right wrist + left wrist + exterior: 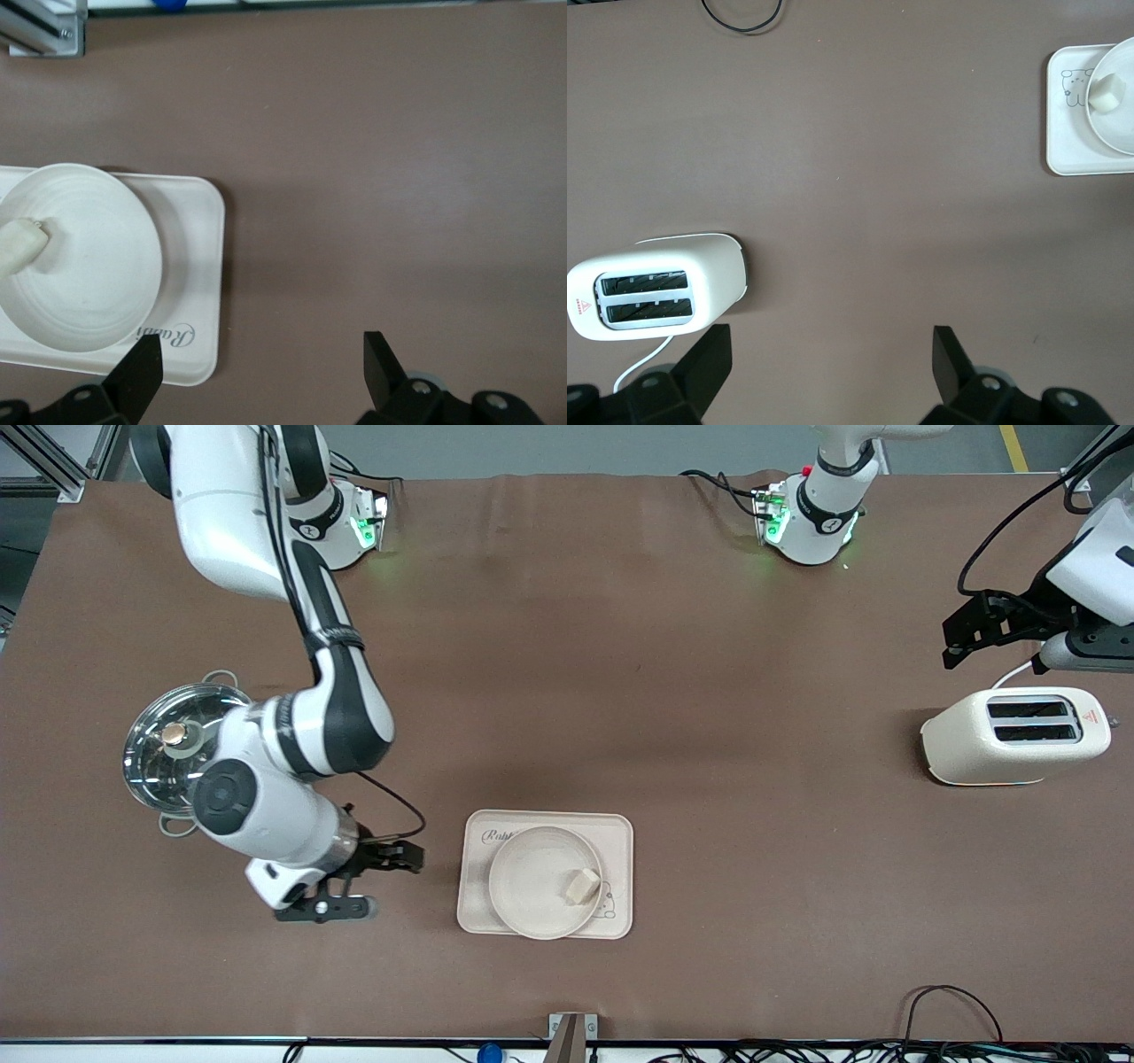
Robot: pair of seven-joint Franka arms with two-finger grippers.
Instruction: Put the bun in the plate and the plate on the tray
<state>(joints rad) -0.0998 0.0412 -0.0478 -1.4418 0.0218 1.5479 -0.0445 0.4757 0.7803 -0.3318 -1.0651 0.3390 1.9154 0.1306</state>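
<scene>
The cream tray (620, 833) with "Rabbit" lettering lies near the table's front edge. The round plate (532, 886) sits on it, and the pale bun (582, 886) lies in the plate toward the left arm's end. My right gripper (399, 857) is open and empty, raised beside the tray on the right arm's end. Its wrist view shows the open gripper (261, 350), tray (199, 266), plate (97, 257) and bun (18, 248). My left gripper (961, 638) is open and empty, raised over the table by the toaster. Its wrist view (830, 345) shows tray (1063, 133), plate (1116, 124) and bun (1106, 91).
A cream toaster (1010, 735) stands at the left arm's end, also in the left wrist view (656, 283). A steel pot with a lid (173, 744) sits at the right arm's end, partly under the right arm. Cables (952, 1010) lie at the front edge.
</scene>
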